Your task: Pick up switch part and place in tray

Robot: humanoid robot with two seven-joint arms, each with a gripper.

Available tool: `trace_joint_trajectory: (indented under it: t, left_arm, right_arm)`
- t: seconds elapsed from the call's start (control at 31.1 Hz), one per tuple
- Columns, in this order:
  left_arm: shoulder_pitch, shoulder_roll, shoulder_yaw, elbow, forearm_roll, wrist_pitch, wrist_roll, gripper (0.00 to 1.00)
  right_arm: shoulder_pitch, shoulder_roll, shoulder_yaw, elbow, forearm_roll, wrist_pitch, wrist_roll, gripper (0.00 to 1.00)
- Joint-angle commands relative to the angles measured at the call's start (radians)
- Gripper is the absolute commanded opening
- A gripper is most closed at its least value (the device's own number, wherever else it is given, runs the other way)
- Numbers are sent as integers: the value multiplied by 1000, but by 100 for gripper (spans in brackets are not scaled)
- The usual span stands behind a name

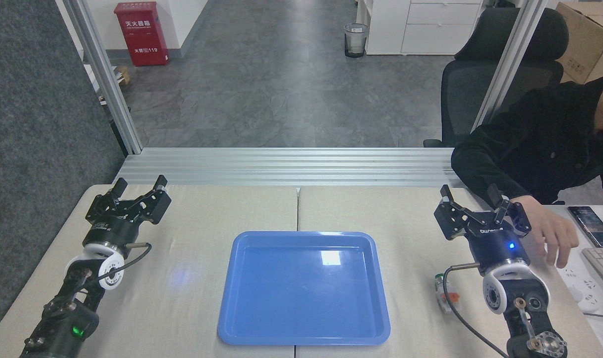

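Both sets of jaws stand spread with nothing between them: my right gripper (pixel 473 200) hovers over the far right of the table, my left gripper (pixel 139 190) over the far left, each well clear of the work. The switch part (pixel 445 294) lies on the table (pixel 192 298) to the right of the tray (pixel 303 288), just beside my right wrist and partly hidden behind its cable, so the right arm is the one to use, and nothing is picked up yet. To do this well I would draw the right gripper back toward me and come down over the part from above, lining the fingers across its narrow body and not its rounded end (a round cap would likely squirt out of a pinch). The part looks like pale hard plastic with an orange block in the middle; its cap end I cannot make out here. The tray is glossy blue plastic, shallow, with rounded corners and a raised rim, and it is bare inside, so a low release anywhere in it should do. A person's hand (pixel 555 233) rests on the table just beyond my right gripper, which calls for a slow move.
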Motion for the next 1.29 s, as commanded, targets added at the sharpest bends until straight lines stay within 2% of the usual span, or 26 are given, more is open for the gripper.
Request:
trace_joint_trajectory:
  t: [0.0, 0.16, 0.61, 0.74, 1.25]
  left_arm:
    - [0, 0, 0, 1, 0, 0, 0, 100]
    - [0, 0, 0, 1, 0, 0, 0, 100]
    - [0, 0, 0, 1, 0, 0, 0, 100]
    - [0, 0, 0, 1, 0, 0, 0, 100]
    - [0, 0, 0, 1, 0, 0, 0, 100]
  right_arm:
    - [-11, -9, -15, 5, 4, 3, -1, 100]
    - [-12, -30, -15, 5, 1, 3, 1, 100]
    - [-15, -18, -12, 5, 0, 16, 1, 100]
    - [-41, -24, 0, 5, 0, 12, 1, 100]
    - [8, 3, -20, 1, 0, 32, -4, 100]
